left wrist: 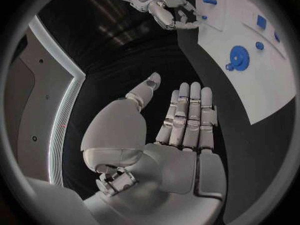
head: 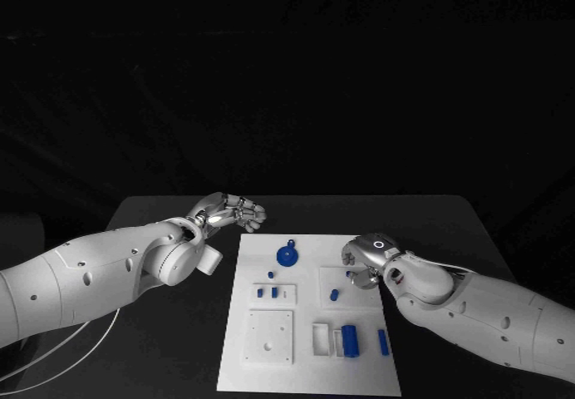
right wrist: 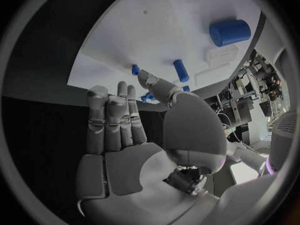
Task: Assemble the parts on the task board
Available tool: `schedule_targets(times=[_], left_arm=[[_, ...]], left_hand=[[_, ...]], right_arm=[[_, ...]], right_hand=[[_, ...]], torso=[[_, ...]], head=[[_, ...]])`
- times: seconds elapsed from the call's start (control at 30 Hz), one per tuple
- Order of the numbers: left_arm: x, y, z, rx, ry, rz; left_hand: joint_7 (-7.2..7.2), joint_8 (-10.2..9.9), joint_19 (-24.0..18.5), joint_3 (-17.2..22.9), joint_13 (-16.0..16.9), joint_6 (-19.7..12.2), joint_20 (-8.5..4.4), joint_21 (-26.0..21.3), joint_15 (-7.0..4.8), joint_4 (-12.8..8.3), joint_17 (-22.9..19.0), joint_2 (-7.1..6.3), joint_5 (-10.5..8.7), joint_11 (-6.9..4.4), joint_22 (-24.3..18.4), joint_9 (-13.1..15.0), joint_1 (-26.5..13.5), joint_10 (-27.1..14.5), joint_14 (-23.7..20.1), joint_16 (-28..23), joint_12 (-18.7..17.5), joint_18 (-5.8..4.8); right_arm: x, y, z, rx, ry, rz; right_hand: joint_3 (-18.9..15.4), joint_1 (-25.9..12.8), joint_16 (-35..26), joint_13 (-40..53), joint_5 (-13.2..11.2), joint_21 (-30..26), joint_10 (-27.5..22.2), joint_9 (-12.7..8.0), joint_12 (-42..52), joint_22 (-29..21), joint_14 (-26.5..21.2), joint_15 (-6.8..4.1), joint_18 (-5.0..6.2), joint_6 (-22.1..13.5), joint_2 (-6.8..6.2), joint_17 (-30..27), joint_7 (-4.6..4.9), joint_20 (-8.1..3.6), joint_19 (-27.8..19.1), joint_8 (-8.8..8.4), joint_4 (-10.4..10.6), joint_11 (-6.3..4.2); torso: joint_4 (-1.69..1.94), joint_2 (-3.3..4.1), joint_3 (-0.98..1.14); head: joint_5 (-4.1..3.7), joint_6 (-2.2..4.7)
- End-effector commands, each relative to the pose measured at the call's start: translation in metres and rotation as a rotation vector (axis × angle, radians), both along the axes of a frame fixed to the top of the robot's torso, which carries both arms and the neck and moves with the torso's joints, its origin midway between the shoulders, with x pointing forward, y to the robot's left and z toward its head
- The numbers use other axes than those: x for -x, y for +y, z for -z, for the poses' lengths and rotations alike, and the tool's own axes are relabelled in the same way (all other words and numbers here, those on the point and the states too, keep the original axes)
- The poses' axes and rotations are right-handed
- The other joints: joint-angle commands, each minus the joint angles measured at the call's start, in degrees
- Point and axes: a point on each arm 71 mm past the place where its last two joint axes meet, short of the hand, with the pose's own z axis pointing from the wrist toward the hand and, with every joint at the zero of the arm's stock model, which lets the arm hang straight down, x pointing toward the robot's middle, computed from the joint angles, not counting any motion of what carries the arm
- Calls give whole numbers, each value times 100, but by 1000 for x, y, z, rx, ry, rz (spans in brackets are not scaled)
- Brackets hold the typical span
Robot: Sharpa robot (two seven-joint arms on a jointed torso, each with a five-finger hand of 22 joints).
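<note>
Fingers: we see our left hand partly curled, grasping nothing; our right hand likewise partly curled and released.
Left hand position: over the black table, just beyond the task board's far left corner.
Right hand position: at the board's right edge.
Parts: blue gear, small pegs and blocks lie on the board.

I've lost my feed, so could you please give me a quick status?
Left hand partly open, off the white task board. Right hand partly open over its right edge. Small blue parts untouched. Nothing in the way.
</note>
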Motion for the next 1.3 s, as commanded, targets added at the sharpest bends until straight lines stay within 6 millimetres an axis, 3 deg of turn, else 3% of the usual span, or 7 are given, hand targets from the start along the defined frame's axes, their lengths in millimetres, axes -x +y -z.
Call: schedule_targets(times=[0.03, 0.3, 0.53, 0.73, 0.93, 1.17, 1.3], left_arm=[[0, -1, -1, 8, -1, 2], [1, -2, -1, 10, 0, 6], [1, -2, -1, 10, 1, 6], [1, -2, -1, 10, 6, 11], [1, -2, -1, 10, 6, 10], [1, -2, -1, 9, 6, 8], [2, -2, -1, 10, 6, 9]], left_hand=[[14, 17, -16, -33, -6, -36, 31, -24, 3, -1, 9, 11, 0, 13, 8, -5, -42, -31, 45, -38, -25, 71], [15, 17, -18, -34, -6, -37, 32, -26, 3, -1, 12, 11, 0, 13, 9, -5, -44, -32, 46, -44, -25, 71], [15, 18, -19, -33, -7, -38, 32, -27, 4, 0, 14, 13, 0, 13, 10, -5, -45, -32, 48, -48, -25, 71], [15, 18, -20, -34, -7, -38, 33, -28, 4, 2, 17, 14, 0, 14, 10, -6, -49, -32, 49, -53, -25, 70], [16, 19, -20, -35, -8, -39, 33, -28, 4, 4, 19, 15, 0, 14, 11, -6, -53, -33, 50, -58, -26, 69], [16, 19, -21, -35, -9, -40, 34, -29, 5, 5, 23, 18, 0, 15, 12, -6, -57, -34, 53, -64, -26, 69], [17, 19, -22, -37, -9, -41, 34, -30, 5, 8, 26, 18, 0, 16, 13, -7, -63, -35, 54, -69, -27, 68]], right_arm=[[0, 2, 4, 21, 39, 1], [-2, 5, 11, 53, 52, -1], [0, 9, 13, 63, 51, -11], [0, 8, 14, 77, 43, -9], [0, 8, 14, 89, 38, -4], [1, 9, 18, 114, 35, -4], [2, 11, 20, 113, 35, -4]], right_hand=[[-224, -114, -18, -37, -2, -12, -87, -36, -116, 110, -28, 96, 365, -241, 3, 9, 162, -2, -90, -72, -159, 157], [-273, -49, 3, -39, -16, -16, -90, -42, -151, 97, -40, 119, 365, -274, 6, 19, 180, 9, -90, -68, -248, 187], [85, 217, 32, 60, -29, 12, 177, 19, -41, 95, -19, 25, 365, -45, 34, 25, 75, -4, -37, 88, 17, 93], [317, 434, 40, 183, -28, 42, 440, 78, 94, 106, 1, -72, 365, 211, 221, 23, -38, -17, -18, 234, 156, -13], [374, 472, 41, 244, -28, 61, 515, 99, 132, 112, 8, -110, 365, 290, 282, 22, -72, -20, -22, 276, 171, -52], [383, 470, 43, 279, -28, 78, 534, 106, 141, 115, 13, -124, 365, 314, 250, 22, -83, -25, -22, 287, 160, -65], [371, 413, 34, 298, -28, 77, 504, 101, 121, 109, 4, -117, 365, 295, 128, 18, -75, -19, -36, 272, 181, -57]], torso=[[6, 3, 1], [13, 8, -1], [8, 4, -5], [10, 3, -5], [4, 3, -5], [8, 4, -1], [7, 6, 1]], head=[[1, 2], [-5, -13], [0, -34], [-5, -46], [-9, -49], [-5, -63], [-3, -75]])
